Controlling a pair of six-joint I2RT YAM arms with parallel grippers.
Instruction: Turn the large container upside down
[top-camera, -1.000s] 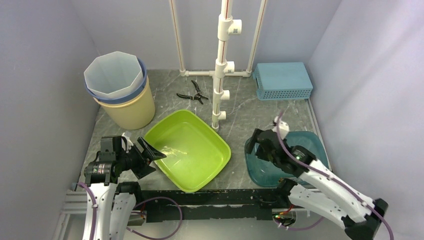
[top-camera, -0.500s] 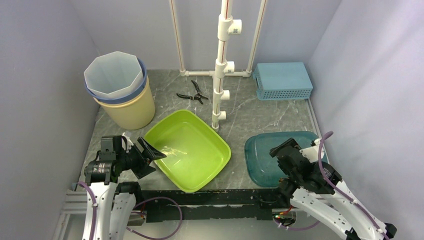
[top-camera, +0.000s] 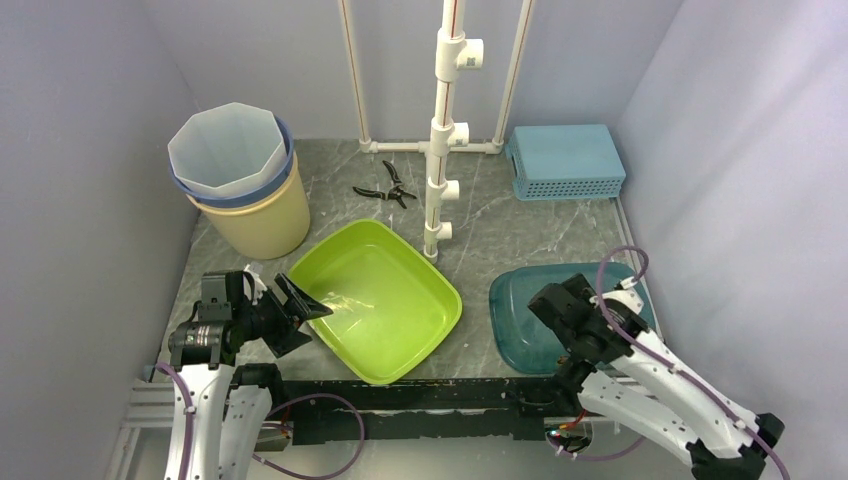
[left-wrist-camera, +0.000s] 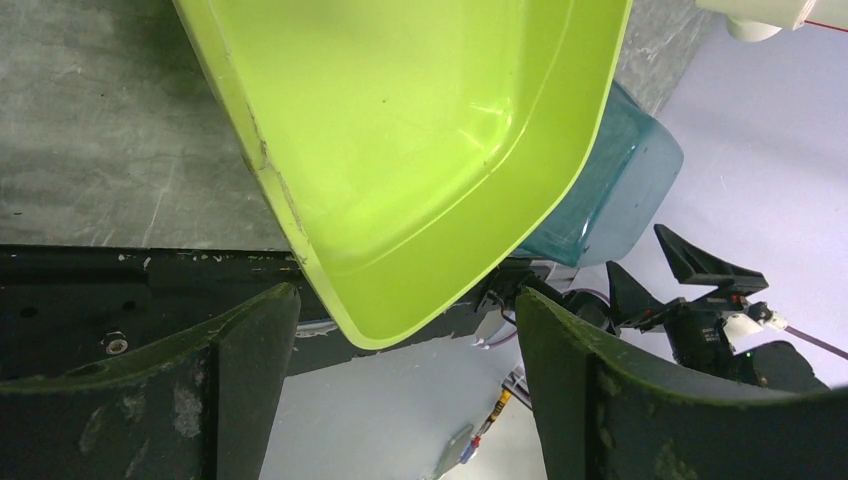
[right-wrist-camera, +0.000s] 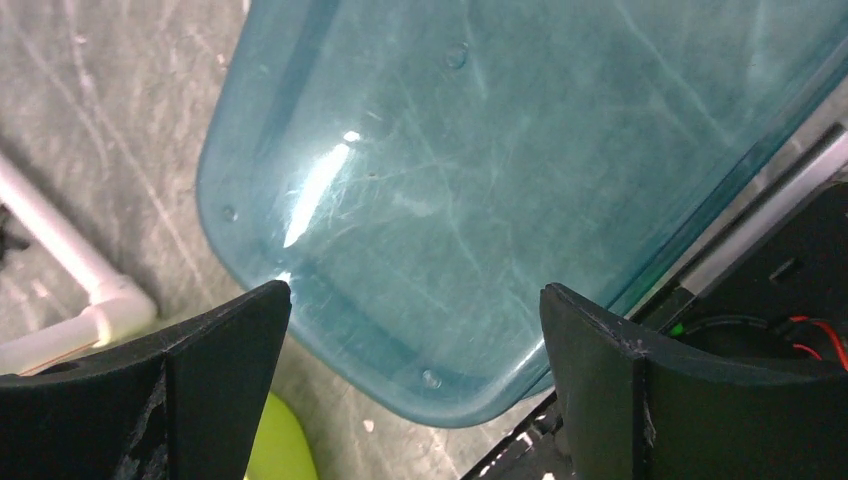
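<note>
The large container (top-camera: 595, 277), a teal translucent tub, lies at the front right with its flat bottom facing up; the right wrist view shows that bottom (right-wrist-camera: 520, 150) with small nubs. My right gripper (top-camera: 550, 300) (right-wrist-camera: 415, 292) hangs over its near left part, open and holding nothing. A lime green tub (top-camera: 380, 300) (left-wrist-camera: 400, 130) stands mouth up in the middle. My left gripper (top-camera: 315, 328) (left-wrist-camera: 407, 295) is open at the green tub's left front edge, the rim just ahead of its fingertips and not clasped.
A beige bucket (top-camera: 250, 215) with a white liner stands at the back left. Black pliers (top-camera: 385, 185) lie beside a white pipe stand (top-camera: 440, 180). A blue perforated basket (top-camera: 565, 160) sits at the back right. Grey walls close in both sides.
My right gripper has drawn back from the teal container's far left edge toward the table's near edge and its jaws have widened. The left arm has not moved.
</note>
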